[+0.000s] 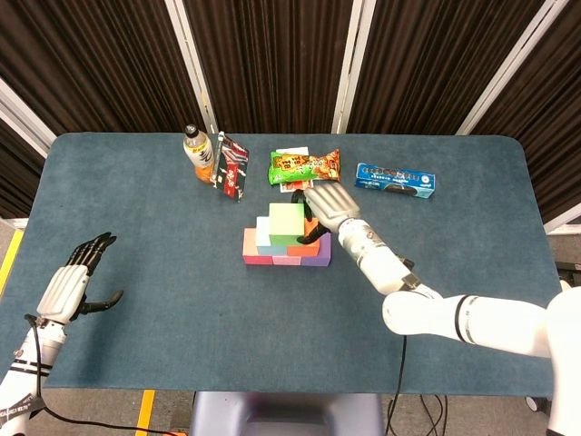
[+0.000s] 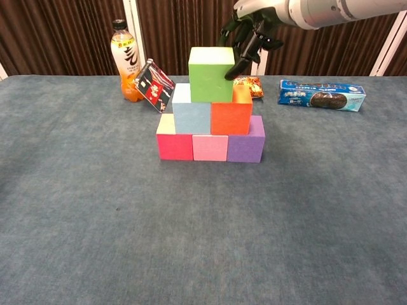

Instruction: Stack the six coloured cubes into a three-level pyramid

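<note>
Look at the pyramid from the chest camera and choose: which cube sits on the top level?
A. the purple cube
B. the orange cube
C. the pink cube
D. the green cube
D: the green cube sits alone on top, resting on the light blue cube and the orange cube, with the right hand at its right edge.
</note>
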`<control>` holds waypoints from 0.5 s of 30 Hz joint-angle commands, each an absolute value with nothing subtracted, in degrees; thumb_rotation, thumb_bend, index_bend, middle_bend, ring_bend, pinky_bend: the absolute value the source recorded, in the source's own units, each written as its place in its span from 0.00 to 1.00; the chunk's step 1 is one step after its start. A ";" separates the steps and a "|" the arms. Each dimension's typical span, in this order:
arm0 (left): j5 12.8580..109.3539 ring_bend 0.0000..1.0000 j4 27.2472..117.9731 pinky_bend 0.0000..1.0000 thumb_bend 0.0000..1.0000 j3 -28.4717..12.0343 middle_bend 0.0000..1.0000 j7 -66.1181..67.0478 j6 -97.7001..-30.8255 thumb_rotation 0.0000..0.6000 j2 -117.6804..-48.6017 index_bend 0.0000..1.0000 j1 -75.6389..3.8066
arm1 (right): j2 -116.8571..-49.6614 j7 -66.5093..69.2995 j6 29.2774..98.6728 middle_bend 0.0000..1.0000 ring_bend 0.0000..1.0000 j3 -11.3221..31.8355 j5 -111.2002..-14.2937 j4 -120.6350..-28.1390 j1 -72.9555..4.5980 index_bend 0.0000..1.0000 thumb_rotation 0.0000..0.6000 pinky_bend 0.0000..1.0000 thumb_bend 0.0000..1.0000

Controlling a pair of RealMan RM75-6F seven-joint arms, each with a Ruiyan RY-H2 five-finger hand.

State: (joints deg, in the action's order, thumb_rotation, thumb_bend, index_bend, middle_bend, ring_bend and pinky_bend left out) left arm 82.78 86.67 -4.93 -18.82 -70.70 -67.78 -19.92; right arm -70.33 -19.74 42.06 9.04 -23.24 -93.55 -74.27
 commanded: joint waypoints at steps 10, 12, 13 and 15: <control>82.81 0.00 86.53 0.07 0.30 -4.92 0.00 -18.83 -70.45 1.00 -67.99 0.00 -20.08 | -70.18 -20.29 42.48 0.65 0.72 8.84 -23.14 -94.07 -73.98 0.40 1.00 0.99 0.36; 82.80 0.00 86.53 0.07 0.30 -4.88 0.00 -18.88 -70.46 1.00 -67.99 0.00 -20.04 | -70.12 -20.35 42.36 0.65 0.72 8.78 -23.01 -94.14 -73.95 0.38 1.00 0.99 0.36; 82.74 0.00 86.44 0.07 0.30 -4.93 0.00 -18.88 -70.41 1.00 -68.03 0.00 -20.08 | -70.12 -20.37 42.43 0.65 0.72 8.79 -23.03 -94.15 -73.93 0.37 1.00 0.99 0.36; 82.75 0.00 86.45 0.07 0.30 -4.98 0.00 -18.98 -70.34 1.00 -68.04 0.00 -20.15 | -70.10 -20.34 42.52 0.65 0.72 8.84 -23.16 -94.29 -73.83 0.35 1.00 0.99 0.36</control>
